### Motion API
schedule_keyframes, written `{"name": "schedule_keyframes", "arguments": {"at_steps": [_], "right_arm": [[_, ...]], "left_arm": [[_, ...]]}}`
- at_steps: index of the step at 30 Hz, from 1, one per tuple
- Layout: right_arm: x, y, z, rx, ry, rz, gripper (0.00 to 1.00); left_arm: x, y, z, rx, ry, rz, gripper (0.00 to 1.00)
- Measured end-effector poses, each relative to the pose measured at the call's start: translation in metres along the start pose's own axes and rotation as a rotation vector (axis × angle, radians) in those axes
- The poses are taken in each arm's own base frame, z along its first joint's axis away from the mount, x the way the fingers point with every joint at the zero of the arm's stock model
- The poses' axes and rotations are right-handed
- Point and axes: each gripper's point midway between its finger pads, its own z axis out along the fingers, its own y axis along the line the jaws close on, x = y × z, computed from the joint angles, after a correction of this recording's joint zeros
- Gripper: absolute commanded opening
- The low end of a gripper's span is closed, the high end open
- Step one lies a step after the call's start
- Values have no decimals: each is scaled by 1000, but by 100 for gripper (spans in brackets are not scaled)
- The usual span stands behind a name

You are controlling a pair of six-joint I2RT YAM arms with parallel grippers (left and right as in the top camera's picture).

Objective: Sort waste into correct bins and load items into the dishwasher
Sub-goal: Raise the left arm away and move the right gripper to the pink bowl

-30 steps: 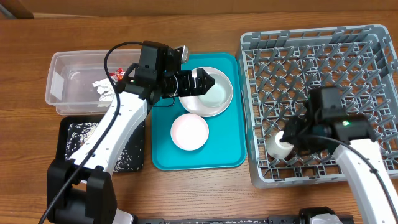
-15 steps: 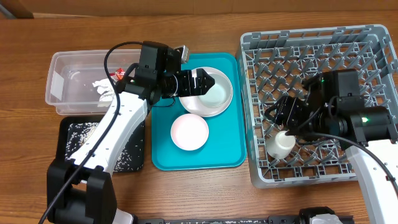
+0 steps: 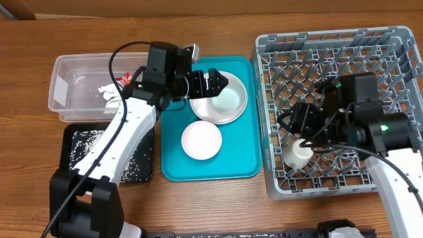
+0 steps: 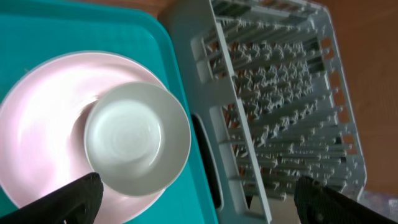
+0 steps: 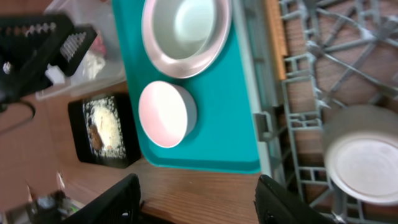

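A pale grey-green cup (image 4: 137,138) sits on the white-pink plate (image 4: 34,134) on the teal tray. My left gripper (image 3: 221,84) hovers open over the plate's left rim, and its view shows nothing between its fingers (image 4: 74,200). A small pale bowl (image 3: 201,140) lies nearer on the same tray. The white cup (image 3: 297,153) stands upside down in the grey dishwasher rack (image 3: 396,46). My right gripper (image 3: 297,125) hangs open just above it, holding nothing. The clear tub (image 3: 69,73) holds the napkin (image 3: 109,94) and red wrapper (image 3: 124,79). Rice lies in the black tray (image 3: 142,173).
The teal tray (image 3: 228,165) lies between the bins and the rack. The rack's upright pegs (image 4: 280,106) fill its floor. The right wrist view shows the table's front edge (image 5: 236,186) and my left gripper (image 5: 43,43) by the tub.
My right gripper opened, let go of the white cup and rose to the left; the cup stays upside down in the rack. My left gripper shifted slightly over the plate.
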Motion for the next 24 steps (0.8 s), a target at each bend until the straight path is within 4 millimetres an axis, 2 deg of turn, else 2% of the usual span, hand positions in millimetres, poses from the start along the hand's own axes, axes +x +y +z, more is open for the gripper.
{"name": "schedule_keyframes", "arguments": {"at_steps": [3,6,11,14,15,17,20,24], "right_arm": [[3,27,9,-50,-7,-124,61],[15,56,24,-88,9,-256,62],[41,103,69,-127,55,-449,62],[61,126,102,-135,79,-547,65],[68,132,112,-135,83,-576,65],[81,142,133,-128,86,-633,65],[98,146,159,-86,88,-692,62],[107,143,175,-32,77,-729,62]], "left_arm": [[-16,10,-12,12,-38,-42,100],[-43,27,-39,26,-106,-91,100],[-88,47,-122,62,-282,-124,100],[-94,54,-168,76,-338,-168,100],[-92,54,-176,83,-342,-186,100],[-85,56,-185,93,-327,-228,100],[-76,60,-184,92,-294,-280,100],[-77,68,-184,49,-307,-293,100]]}}
